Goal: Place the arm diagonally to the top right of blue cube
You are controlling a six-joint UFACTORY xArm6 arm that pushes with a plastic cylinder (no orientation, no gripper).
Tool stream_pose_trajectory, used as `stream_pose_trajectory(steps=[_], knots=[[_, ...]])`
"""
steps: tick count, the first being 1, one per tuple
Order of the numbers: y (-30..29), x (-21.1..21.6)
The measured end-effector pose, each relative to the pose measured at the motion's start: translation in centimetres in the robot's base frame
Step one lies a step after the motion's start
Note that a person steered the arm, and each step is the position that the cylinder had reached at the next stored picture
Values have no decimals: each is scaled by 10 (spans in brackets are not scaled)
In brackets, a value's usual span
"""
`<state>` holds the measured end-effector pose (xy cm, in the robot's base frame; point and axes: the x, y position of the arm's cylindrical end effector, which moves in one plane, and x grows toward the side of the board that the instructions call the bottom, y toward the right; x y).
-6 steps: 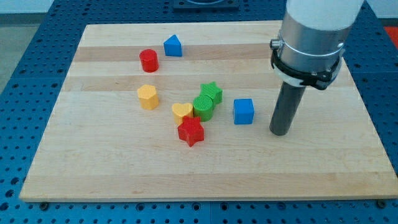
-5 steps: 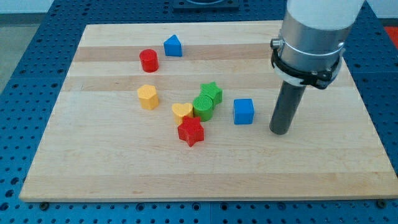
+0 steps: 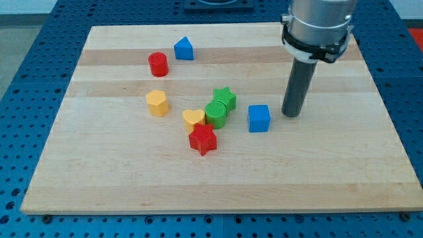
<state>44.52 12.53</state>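
Observation:
The blue cube [image 3: 259, 118] sits on the wooden board [image 3: 132, 178] right of the board's middle. My tip [image 3: 290, 115] rests on the board just to the cube's right and slightly toward the view's top, a small gap away and not touching it. The dark rod rises from the tip to the grey arm body at the view's top right.
Left of the cube lie a green star [image 3: 225, 98], a green cylinder [image 3: 216, 114], a yellow heart [image 3: 193, 119] and a red star [image 3: 203, 139], clustered together. Further left are a yellow hexagonal block [image 3: 156, 102], a red cylinder [image 3: 158, 64] and a blue triangular block [image 3: 184, 48].
My tip has moved toward the view's top and a little left, from below-right of the blue cube to level with its upper right. No block has moved.

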Motion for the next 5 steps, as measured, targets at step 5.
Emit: stream_pose_trajectory(steps=[5], knots=[[-6, -58]])
